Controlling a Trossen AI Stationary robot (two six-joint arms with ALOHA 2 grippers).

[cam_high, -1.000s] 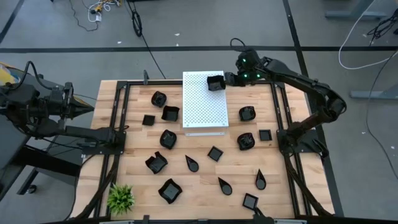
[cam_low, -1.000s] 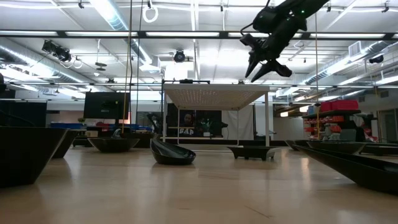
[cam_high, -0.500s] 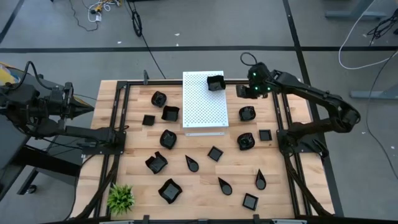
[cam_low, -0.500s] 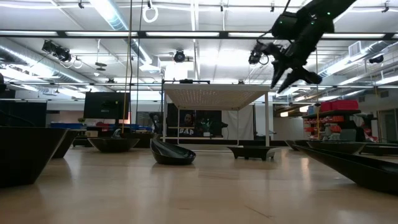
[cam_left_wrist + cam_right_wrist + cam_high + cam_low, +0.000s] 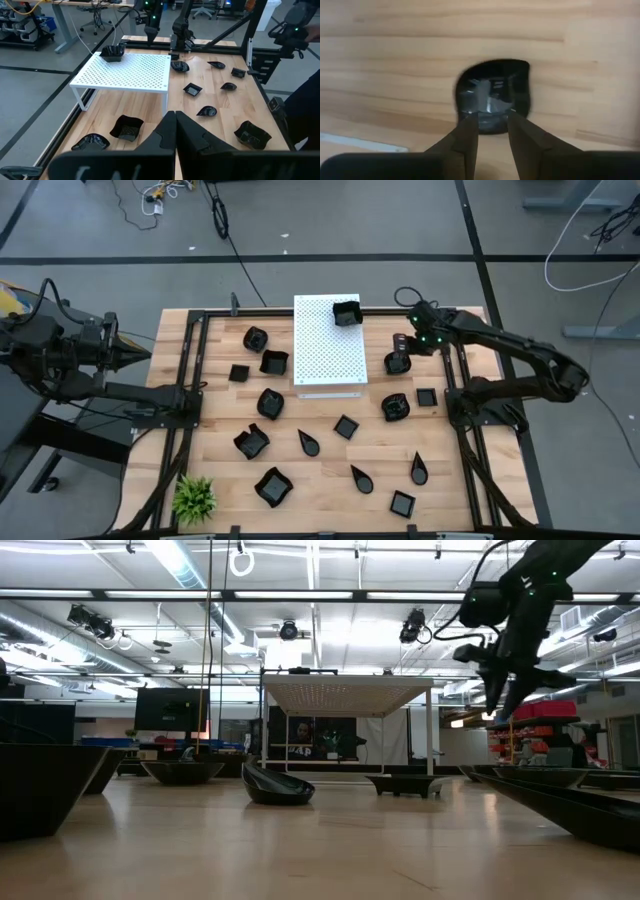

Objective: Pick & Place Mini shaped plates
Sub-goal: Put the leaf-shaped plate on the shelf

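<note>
Although the job is to move the mini shaped plates, only one plate (image 5: 346, 313) sits on the white perforated board (image 5: 327, 355) so far, at its far corner. All the others lie on the wooden table (image 5: 320, 475) around the board, on both sides and in front of it, so I judge that the task is near its beginning and most of the work is left.

My right claw (image 5: 401, 344) hangs above the table just beside the board, over a rounded plate (image 5: 397, 362). In the right wrist view this plate (image 5: 493, 96) lies flat on the wood, directly ahead of my fingers (image 5: 466, 131). The claw is open with a narrow gap and holds nothing. I think this plate is the next one to take.

My left claw (image 5: 175, 131) waits at the left edge of the table, its fingers pressed together and empty. The small green plant (image 5: 194, 498) stands at the near left corner, away from my work.
</note>
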